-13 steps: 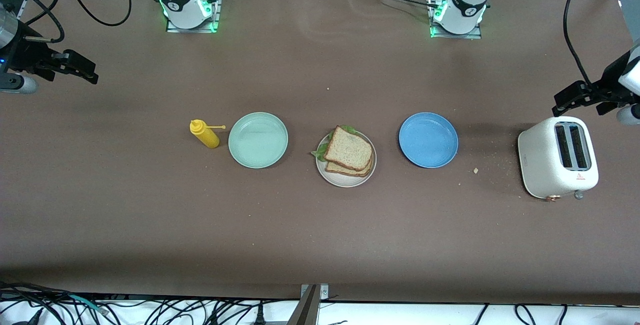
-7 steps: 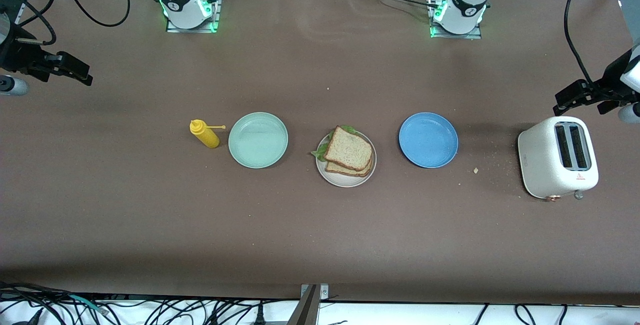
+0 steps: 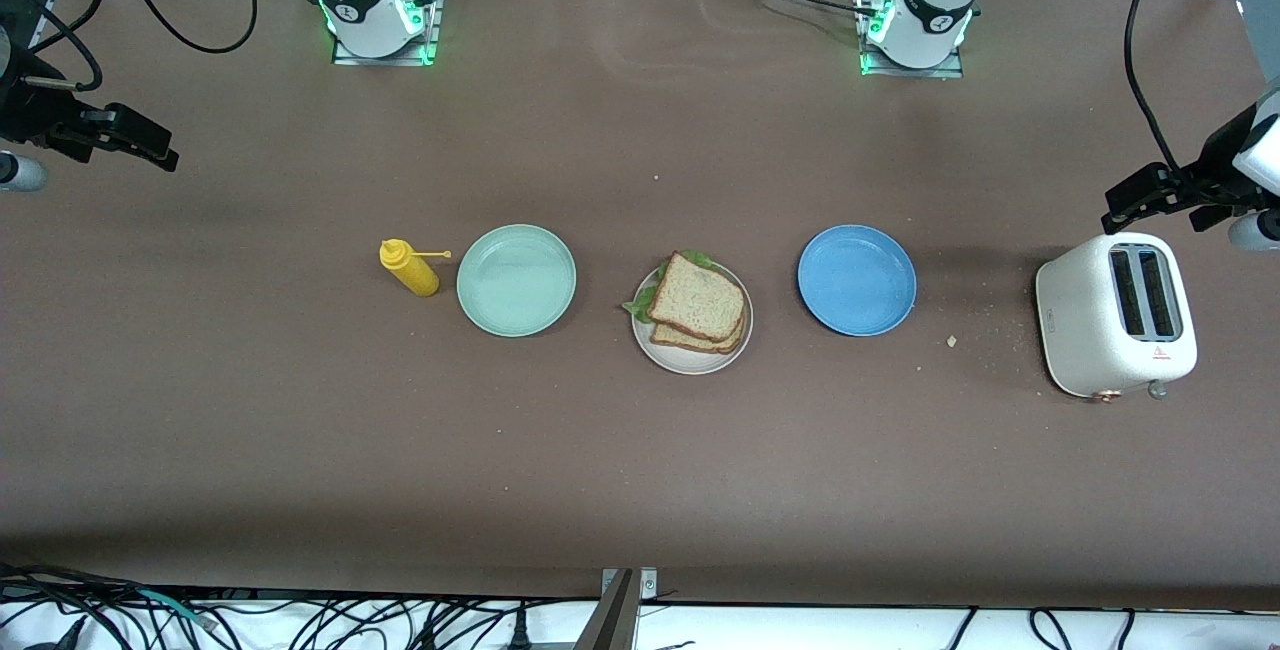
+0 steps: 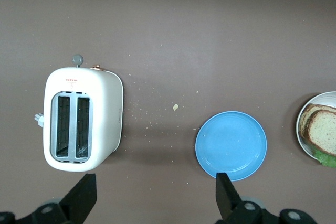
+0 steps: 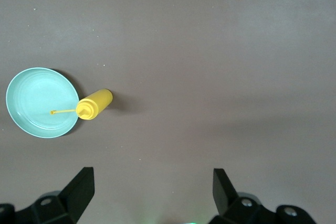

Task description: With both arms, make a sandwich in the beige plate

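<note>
Front view, table centre: sandwich (image 3: 697, 304) on beige plate (image 3: 690, 360), between mint-green plate (image 3: 516, 280) and blue plate (image 3: 856, 280). Left gripper (image 3: 1150, 192), fingers spread apart, empty, raised over the table just beside the toaster (image 3: 1115, 314), well apart from the sandwich. Right gripper (image 3: 125, 135), fingers likewise apart, empty, raised at the right arm's end of the table; yellow squeeze bottle (image 3: 409, 267) stands beside the mint-green plate.

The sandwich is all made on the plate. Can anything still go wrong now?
Maybe two small things. The top slice of the sandwich sits crooked on the beige plate, so a bump could slide it off. The left end effector hangs open just above the toaster and might knock it if it dips. The right end effector waits open at the table's edge.
</note>
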`<act>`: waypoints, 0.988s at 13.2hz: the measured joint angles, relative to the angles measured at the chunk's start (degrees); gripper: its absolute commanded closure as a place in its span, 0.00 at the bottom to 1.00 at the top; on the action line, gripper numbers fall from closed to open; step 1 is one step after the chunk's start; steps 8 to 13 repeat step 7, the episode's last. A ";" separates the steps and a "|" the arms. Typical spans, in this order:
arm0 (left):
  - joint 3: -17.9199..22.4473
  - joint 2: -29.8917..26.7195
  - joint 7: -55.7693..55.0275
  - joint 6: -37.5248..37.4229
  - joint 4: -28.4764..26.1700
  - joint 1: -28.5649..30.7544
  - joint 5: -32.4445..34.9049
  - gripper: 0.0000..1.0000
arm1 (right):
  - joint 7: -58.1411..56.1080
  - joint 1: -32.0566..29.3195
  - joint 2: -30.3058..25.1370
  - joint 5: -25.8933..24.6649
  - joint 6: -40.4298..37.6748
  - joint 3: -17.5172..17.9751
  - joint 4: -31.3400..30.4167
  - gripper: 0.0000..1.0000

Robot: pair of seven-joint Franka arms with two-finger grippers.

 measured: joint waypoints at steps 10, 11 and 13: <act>-0.23 0.59 0.00 0.36 0.22 -0.07 0.00 0.00 | -0.01 0.00 0.06 0.00 -0.03 0.01 0.00 0.00; -0.23 0.59 0.00 0.36 0.22 -0.07 0.00 0.00 | -0.01 0.00 0.06 0.00 -0.03 0.01 0.00 0.00; -0.23 0.59 0.00 0.36 0.22 -0.07 0.00 0.00 | -0.01 0.00 0.06 0.00 -0.03 0.01 0.00 0.00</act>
